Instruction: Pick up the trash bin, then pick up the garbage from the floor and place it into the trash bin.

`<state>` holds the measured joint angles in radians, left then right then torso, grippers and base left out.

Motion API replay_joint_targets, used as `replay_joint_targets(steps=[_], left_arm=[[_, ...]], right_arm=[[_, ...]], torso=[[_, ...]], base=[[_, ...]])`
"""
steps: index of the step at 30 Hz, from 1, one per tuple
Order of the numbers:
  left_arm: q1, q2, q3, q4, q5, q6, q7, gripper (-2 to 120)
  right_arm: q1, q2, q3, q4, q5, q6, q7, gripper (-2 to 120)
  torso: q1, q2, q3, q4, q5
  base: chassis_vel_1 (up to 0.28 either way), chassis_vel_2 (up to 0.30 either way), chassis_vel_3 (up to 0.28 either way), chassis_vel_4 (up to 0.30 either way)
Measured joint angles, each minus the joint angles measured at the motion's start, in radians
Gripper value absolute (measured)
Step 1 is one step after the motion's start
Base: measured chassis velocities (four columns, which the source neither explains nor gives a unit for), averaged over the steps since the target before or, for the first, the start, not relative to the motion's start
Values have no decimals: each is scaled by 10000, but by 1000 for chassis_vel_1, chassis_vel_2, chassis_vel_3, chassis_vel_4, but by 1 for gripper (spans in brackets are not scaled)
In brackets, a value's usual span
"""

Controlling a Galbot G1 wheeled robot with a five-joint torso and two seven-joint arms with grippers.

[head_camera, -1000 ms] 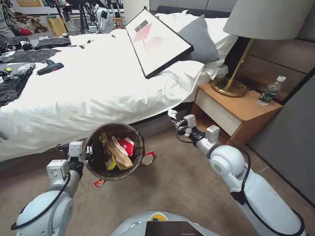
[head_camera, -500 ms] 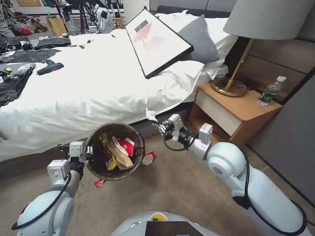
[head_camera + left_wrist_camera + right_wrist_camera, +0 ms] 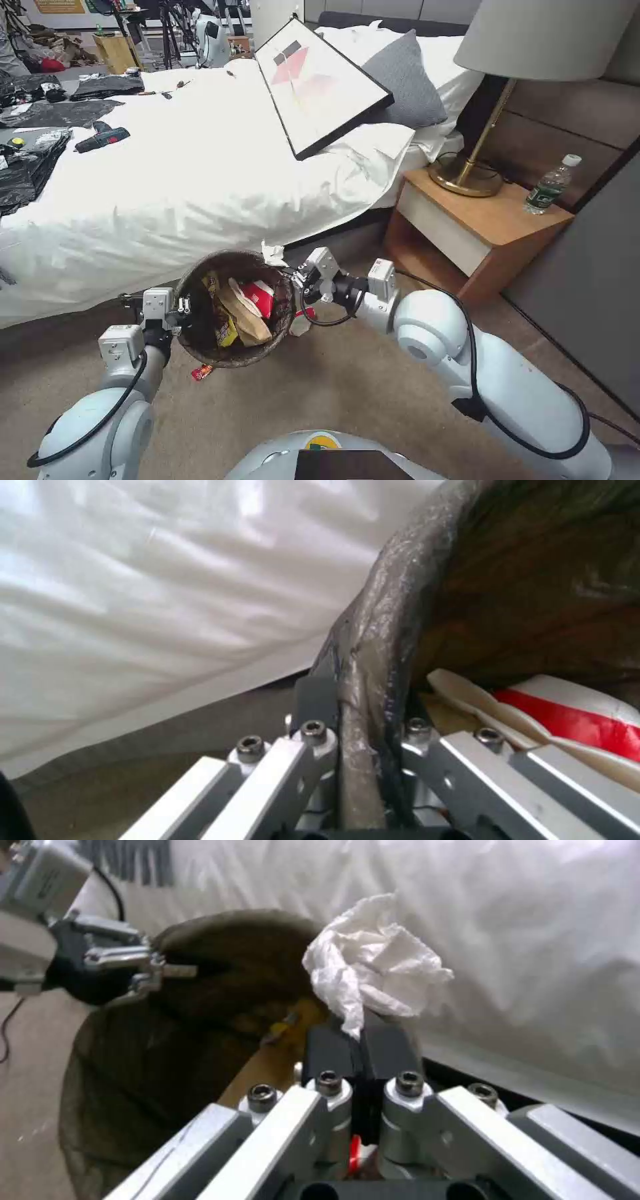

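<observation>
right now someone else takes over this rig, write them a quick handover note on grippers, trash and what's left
Left gripper: shut on the rim of the trash bin, holding it up beside the bed.
Right gripper: shut on a crumpled white tissue, at the bin's rim, not yet released.
Done: a red-and-white cup, yellow wrappers and brown paper are in the bin.
Left: drop the tissue in; a crushed cup and a small red wrapper lie on the carpet by the bin.
</observation>
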<state>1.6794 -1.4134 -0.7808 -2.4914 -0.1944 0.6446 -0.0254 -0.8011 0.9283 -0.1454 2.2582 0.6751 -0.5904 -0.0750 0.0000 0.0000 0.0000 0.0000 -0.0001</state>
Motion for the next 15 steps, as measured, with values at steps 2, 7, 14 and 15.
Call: replay_joint_targets(steps=[2, 7, 14, 15], left_arm=[[0, 4, 1, -1, 1, 1, 0, 3], [8, 14, -1, -21, 1, 10, -4, 3], [-7, 14, 3, -22, 0, 15, -6, 3], [-7, 15, 3, -22, 1, 15, -6, 3]], right_arm=[[258, 16, -308, -48, 1, -88, 46, 0], [767, 40, -875, -139, 17, -245, 154, 0], [1221, 93, -1479, -296, 39, -433, 322, 0], [1233, 95, -1499, -305, 39, -436, 330, 0]], torso=[[0, 0, 0, 0, 0], [0, 0, 0, 0, 0], [0, 0, 0, -1, 0], [0, 0, 0, -1, 0]], base=[[0, 0, 0, 0], [0, 0, 0, 0], [0, 0, 0, 0], [0, 0, 0, 0]])
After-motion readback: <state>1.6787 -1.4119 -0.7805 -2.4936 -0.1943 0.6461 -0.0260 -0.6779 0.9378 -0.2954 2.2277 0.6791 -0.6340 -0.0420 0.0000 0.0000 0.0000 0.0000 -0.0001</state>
